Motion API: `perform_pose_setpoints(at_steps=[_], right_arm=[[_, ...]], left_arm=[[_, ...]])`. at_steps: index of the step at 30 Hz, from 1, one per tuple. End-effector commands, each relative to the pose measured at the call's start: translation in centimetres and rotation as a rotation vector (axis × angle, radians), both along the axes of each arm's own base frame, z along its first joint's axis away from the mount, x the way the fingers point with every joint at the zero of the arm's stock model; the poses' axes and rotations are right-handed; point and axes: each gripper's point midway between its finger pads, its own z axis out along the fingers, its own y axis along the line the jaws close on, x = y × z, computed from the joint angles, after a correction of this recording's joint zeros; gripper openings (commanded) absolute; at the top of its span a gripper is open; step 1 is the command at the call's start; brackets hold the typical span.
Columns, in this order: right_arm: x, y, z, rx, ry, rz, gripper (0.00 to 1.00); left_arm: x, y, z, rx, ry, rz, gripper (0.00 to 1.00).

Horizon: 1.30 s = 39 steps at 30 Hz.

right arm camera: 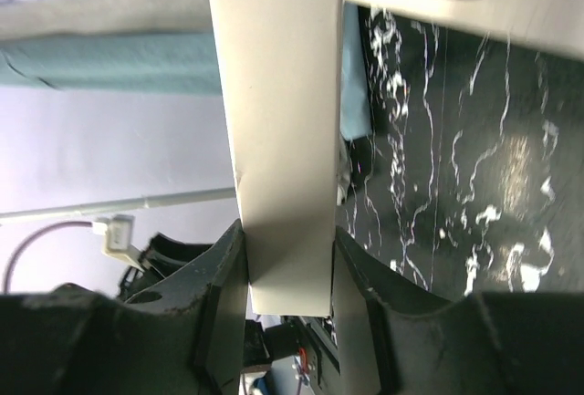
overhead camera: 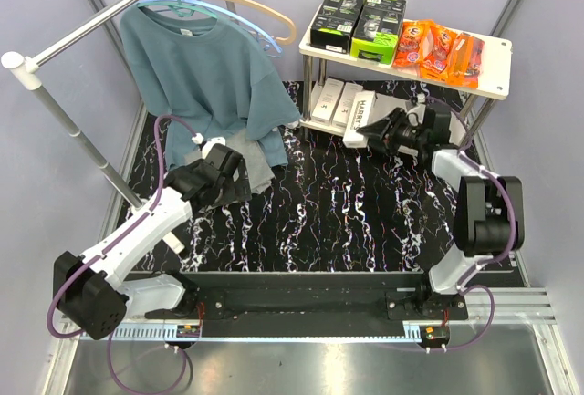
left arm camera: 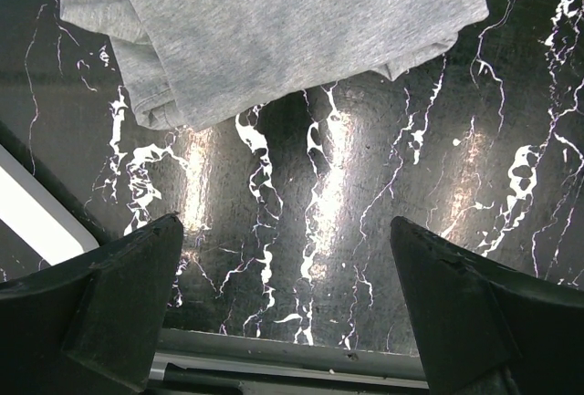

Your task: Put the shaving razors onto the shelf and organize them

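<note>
Left gripper (left arm camera: 287, 295): my jaws stood wide and held nothing, low over the black marbled table (overhead camera: 347, 222), just short of the folded grey cloth (left arm camera: 274, 30).
Right gripper (right arm camera: 290, 258): I was clamped on the near end of a slim white box (right arm camera: 278, 121), one finger on each side.
Box axis: it ran straight out from my fingers, toward the shelf (overhead camera: 493, 80).
Position: the box was at the lower tier, just beside and roughly parallel to two white boxes (overhead camera: 334, 101) lying there. I could not tell whether it touched the board.
Nearer arm: my right one, already at the shelf, while my left was well apart from it.
Upper tier: black-and-green boxes (overhead camera: 356, 19) sat left and orange blister packs (overhead camera: 443, 48) right.
Judgement: the next move turned on sliding the box along its own length.
</note>
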Motion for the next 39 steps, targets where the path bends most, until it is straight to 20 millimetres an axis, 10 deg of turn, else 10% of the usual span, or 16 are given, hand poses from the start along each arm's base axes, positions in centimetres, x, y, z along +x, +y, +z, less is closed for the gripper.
perform_pose_setpoints(at_steps=[1, 14, 29, 39], right_arm=[[2.9, -1.2, 3.3, 0.053, -0.107, 0.050, 0.30], [6.8, -3.3, 2.2, 0.060, -0.070, 0.002, 0.29], [9.5, -6.6, -5.3, 0.019, 0.080, -0.070, 0.30], [12.2, -7.2, -6.0, 0.011, 0.113, -0.090, 0.32]], left_arm=[[0.5, -0.8, 0.1, -0.027, -0.021, -0.020, 0.99], [0.5, -1.2, -0.3, -0.038, -0.009, -0.039, 0.99], [0.5, -1.0, -0.9, -0.009, 0.007, -0.051, 0.99], [0.5, -0.8, -1.2, 0.009, 0.013, -0.052, 0.99]])
